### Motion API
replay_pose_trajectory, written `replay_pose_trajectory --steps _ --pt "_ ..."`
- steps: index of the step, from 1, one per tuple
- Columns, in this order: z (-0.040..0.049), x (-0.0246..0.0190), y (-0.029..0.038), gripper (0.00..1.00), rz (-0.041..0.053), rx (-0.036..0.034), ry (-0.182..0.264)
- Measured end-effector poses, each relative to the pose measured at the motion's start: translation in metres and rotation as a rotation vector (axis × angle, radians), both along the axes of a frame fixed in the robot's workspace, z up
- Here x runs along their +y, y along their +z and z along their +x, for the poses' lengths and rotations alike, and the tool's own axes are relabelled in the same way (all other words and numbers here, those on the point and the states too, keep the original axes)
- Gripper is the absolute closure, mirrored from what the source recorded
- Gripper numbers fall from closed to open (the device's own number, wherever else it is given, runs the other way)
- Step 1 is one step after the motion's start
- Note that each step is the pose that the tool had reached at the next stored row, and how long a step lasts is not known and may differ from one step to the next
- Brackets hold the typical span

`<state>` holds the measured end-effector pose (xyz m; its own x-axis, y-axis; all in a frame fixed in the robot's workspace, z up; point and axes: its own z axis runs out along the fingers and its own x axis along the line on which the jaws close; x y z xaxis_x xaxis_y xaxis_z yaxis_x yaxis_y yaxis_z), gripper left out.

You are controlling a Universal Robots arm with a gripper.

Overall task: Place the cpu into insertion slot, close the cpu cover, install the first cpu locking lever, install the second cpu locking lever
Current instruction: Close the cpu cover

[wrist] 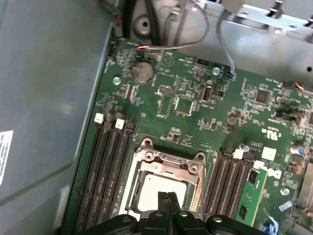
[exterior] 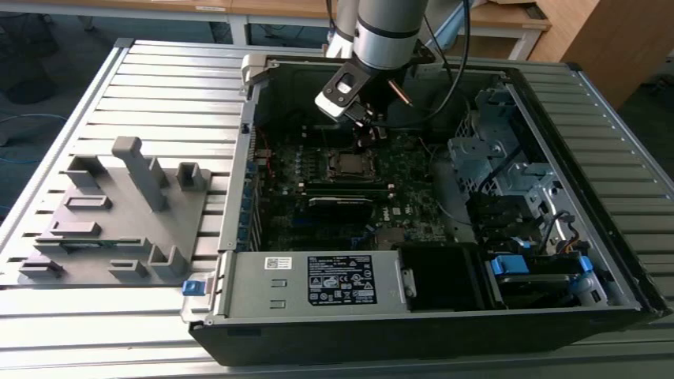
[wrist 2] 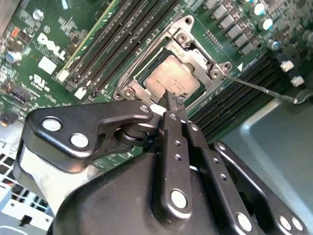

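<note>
The open computer case (exterior: 421, 335) lies on the slatted bench (exterior: 158, 79). Amid its motherboard (exterior: 295, 185), the cpu (wrist 2: 172, 77) sits in the insertion slot (exterior: 349, 164), with the cpu cover (wrist 2: 196, 58) folded down around it. The gripper (wrist 2: 167, 96) hangs at the cpu's edge, its fingers pinched together on nothing.

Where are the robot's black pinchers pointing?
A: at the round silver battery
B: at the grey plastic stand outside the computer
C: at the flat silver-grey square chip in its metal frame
C: in the second wrist view the black gripper has its closed tips right over the flat silver-grey square cpu.
</note>
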<state>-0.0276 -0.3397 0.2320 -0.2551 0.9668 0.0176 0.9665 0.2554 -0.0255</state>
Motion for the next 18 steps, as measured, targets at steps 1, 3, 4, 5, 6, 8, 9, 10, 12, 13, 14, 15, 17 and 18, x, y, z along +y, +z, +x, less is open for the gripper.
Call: replay_pose_trajectory --steps 1,3,4,5,6,8,9,10,12,13,14,15,17,18 --pt "0.0000 0.0000 0.0000 0.90 0.0001 0.0000 0.003" --pt "0.0000 0.0000 0.0000 0.90 0.0000 0.0000 0.003" --pt "0.0000 0.0000 0.0000 0.90 0.0001 0.0000 0.003" --pt "0.0000 0.0000 0.0000 0.90 0.0001 0.0000 0.003" --pt "0.0000 0.0000 0.0000 0.90 0.0001 0.0000 0.003" --pt "0.0000 0.0000 0.0000 0.90 0.0001 0.0000 0.011" --pt "0.0000 0.0000 -0.0001 0.90 0.0001 0.0000 0.022" --pt "0.0000 0.0000 -0.0001 0.90 0.0001 0.0000 0.035" --pt "0.0000 0.0000 -0.0002 0.90 0.0001 0.0000 0.064" --pt "0.0000 0.0000 -0.0002 0.90 0.0001 0.0000 0.078" --pt "0.0000 0.0000 -0.0003 0.90 0.0001 0.0000 0.094" --pt "0.0000 0.0000 -0.0004 0.90 0.0001 0.0000 0.108" --pt "0.0000 0.0000 -0.0004 0.90 0.0001 0.0000 0.132" --pt "0.0000 0.0000 -0.0004 0.90 0.0001 0.0000 0.136"
